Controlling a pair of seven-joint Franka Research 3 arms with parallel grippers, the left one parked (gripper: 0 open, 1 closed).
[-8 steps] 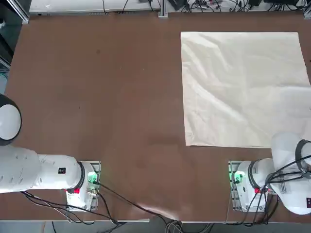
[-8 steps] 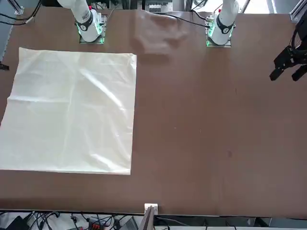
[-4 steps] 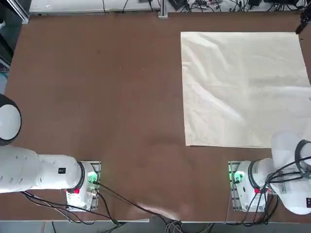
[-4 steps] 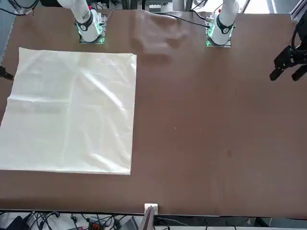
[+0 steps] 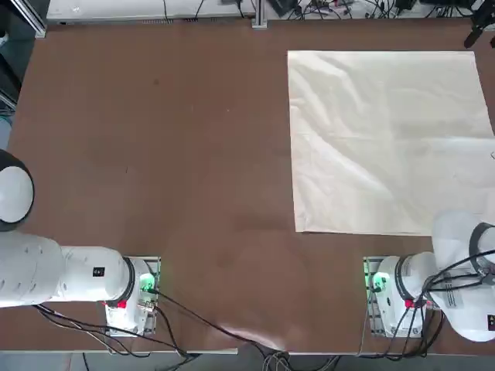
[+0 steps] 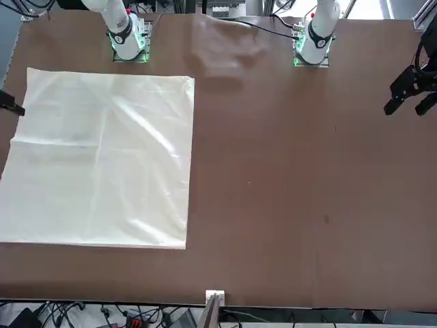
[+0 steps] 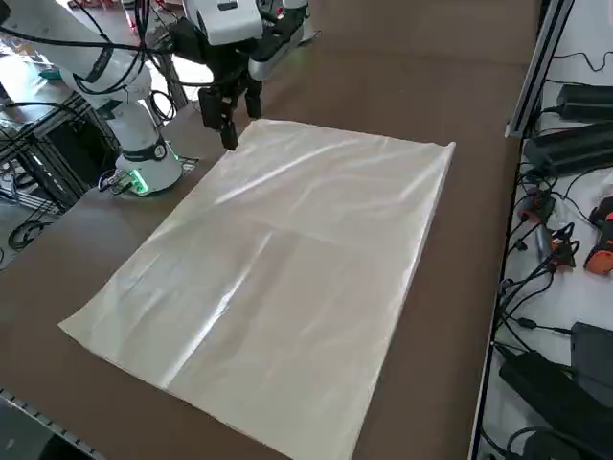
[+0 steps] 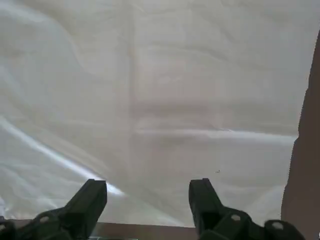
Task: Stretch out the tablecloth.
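Tablecloth [image 5: 387, 139] lies flat on the brown counter [image 5: 170, 154], filling the robot's right half in the top view and running off that picture's right edge. It is a plain cream sheet, nearly rectangular, with its edges roughly square to the counter's sides. In the right side view its longer run [image 7: 287, 278] stretches from the corner near the arm's base toward the camera. Soft creases cross it, including one straight fold line along the middle and a few diagonal wrinkles. No print, label or writing shows on the fabric.

The right gripper [image 7: 230, 120] hangs high above the cloth's edge nearest the arm's base, pointing down. Its two dark fingers [image 8: 90, 202] are spread apart with nothing between them, and the wrist view shows only cloth [image 8: 160, 100] beneath, with a strip of counter beside it.
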